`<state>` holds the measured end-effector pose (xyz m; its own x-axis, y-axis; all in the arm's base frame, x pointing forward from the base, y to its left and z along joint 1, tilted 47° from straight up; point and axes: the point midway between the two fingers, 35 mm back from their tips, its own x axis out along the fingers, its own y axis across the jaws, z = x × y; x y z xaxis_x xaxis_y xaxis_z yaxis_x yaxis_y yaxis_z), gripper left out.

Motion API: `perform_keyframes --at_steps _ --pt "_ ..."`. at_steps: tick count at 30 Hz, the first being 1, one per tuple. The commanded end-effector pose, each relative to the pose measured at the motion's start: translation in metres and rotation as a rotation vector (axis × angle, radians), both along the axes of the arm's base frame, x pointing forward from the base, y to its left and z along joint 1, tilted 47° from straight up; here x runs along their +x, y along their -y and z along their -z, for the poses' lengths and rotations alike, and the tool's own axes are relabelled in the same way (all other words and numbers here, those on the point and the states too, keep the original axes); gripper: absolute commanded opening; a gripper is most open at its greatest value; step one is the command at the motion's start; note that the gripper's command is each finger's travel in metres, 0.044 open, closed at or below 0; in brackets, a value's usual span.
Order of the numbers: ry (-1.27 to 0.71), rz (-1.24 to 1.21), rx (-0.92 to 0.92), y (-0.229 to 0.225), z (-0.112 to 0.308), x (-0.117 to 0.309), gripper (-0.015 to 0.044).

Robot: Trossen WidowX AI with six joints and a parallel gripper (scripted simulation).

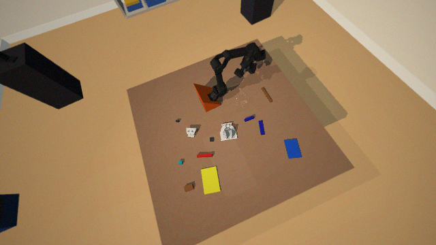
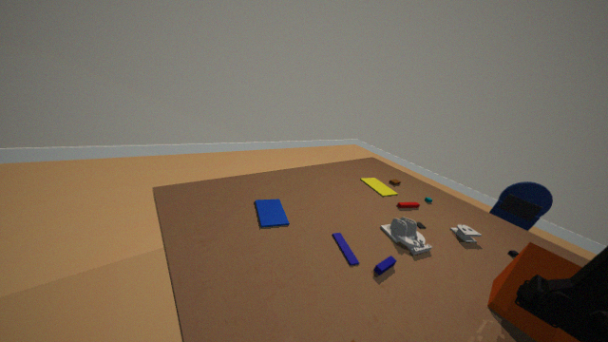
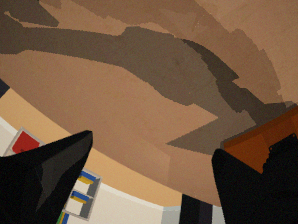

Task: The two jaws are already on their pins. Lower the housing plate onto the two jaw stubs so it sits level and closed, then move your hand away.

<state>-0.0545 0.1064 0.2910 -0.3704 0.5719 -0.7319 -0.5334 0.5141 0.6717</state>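
The white base part (image 1: 223,137) (image 2: 421,249) lies on the brown mat. Two grey jaws (image 1: 229,133) (image 2: 404,227) stand upright side by side on it. A smaller white piece with two round holes, apparently the housing plate (image 1: 191,131) (image 2: 468,230), is apart from the base, left of it in the top view. In the exterior view its holed top looks raised above a lower part. My gripper (image 1: 246,71) (image 3: 154,147) is wide open and empty, far from both white parts, near the mat's corner. The exterior view does not show its fingers.
An orange wedge (image 1: 201,96) (image 2: 510,285) is by the arm's lower end. Blue bars (image 1: 261,127) (image 2: 385,265), a red bar (image 1: 204,155), a yellow plate (image 1: 210,180) and a blue plate (image 1: 293,148) lie around. A small dark block (image 1: 212,139) is between the white parts.
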Motion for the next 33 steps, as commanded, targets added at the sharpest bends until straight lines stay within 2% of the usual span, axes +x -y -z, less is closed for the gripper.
perform_keyframes --at_steps 1,2,9,20,27,33 --pt "0.0 0.0 0.0 0.0 0.0 0.0 0.0426" --pt "0.001 0.002 -0.001 -0.001 0.0 0.0 0.044" --pt "0.045 0.116 -0.036 -0.032 0.004 0.026 0.044" --pt "0.103 0.332 -0.159 -0.079 0.023 0.113 0.044" --pt "0.111 0.447 -0.241 -0.08 0.045 0.183 0.044" --pt "0.095 0.537 -0.306 -0.062 0.069 0.242 0.044"
